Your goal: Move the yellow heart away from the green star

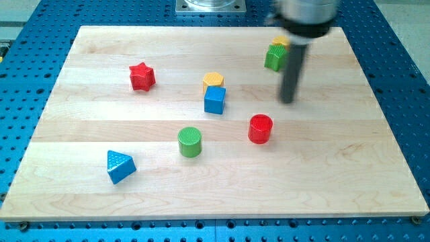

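Observation:
The green star (pixel 273 58) sits near the view's top right of the wooden board, partly hidden by my rod. The yellow heart (pixel 280 42) touches it just above, mostly in view beside the rod's blurred upper part. My tip (pixel 287 101) moves low over the board below and slightly right of the green star, a short way apart from it and above the red cylinder (pixel 261 128).
A yellow block (pixel 213 81) touches the blue cube (pixel 215 100) at the board's middle. A red star (pixel 142 76) lies at the left, a green cylinder (pixel 190 142) below centre, a blue triangle (pixel 119 166) at the bottom left. The board (pixel 80 128) lies on a blue perforated table.

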Available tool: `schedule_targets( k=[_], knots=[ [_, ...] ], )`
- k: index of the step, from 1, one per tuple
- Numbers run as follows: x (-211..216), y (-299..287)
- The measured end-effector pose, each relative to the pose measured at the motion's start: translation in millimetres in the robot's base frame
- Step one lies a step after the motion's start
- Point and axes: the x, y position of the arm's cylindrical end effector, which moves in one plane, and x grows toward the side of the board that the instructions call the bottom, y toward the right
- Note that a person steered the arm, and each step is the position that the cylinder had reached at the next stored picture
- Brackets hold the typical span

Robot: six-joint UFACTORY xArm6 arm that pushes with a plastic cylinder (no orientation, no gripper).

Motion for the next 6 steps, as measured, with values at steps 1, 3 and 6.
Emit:
schedule_targets(
  k=[1,3,6],
  knots=[
    [-79,61],
    [-104,-65],
    [-150,-108]
  ],
)
